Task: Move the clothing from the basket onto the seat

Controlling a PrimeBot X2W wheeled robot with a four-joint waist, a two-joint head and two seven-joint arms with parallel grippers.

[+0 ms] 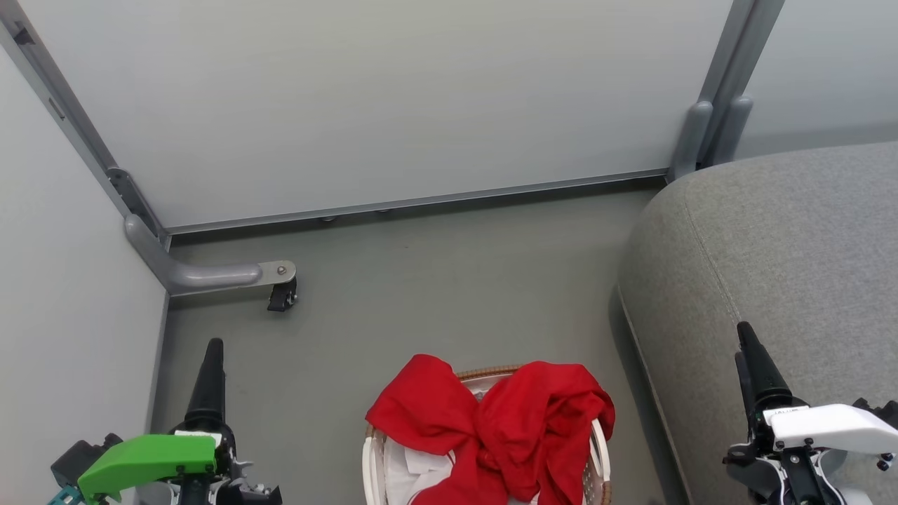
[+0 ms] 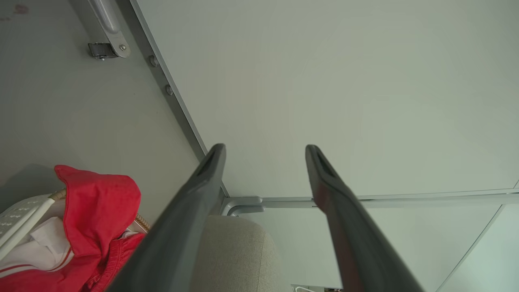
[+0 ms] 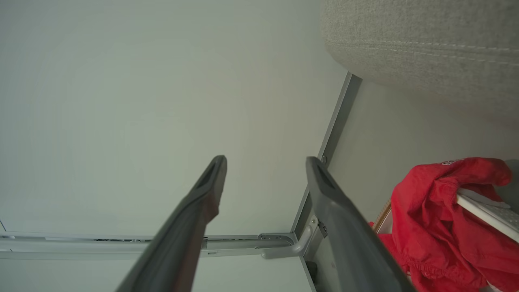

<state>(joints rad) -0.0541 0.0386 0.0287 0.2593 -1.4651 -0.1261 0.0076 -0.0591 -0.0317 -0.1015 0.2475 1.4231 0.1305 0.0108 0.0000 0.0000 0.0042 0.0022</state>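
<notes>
Clothing (image 1: 491,428) fills the basket (image 1: 367,466), draping its rim; left hand (image 2: 265,147) and right hand (image 3: 265,159) gape empty.

The clothing (image 1: 501,428), bright red and crumpled, lies heaped in the basket (image 1: 369,466) and drapes over its brown woven far rim. The white basket stands on the floor just left of the seat (image 1: 772,266), which is grey, rounded and seamed.

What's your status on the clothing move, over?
Left gripper and right gripper both open, holding nothing. Clothing piled in basket, draped over its rim, none on visible seat. Nothing seen between basket and seat.
</notes>
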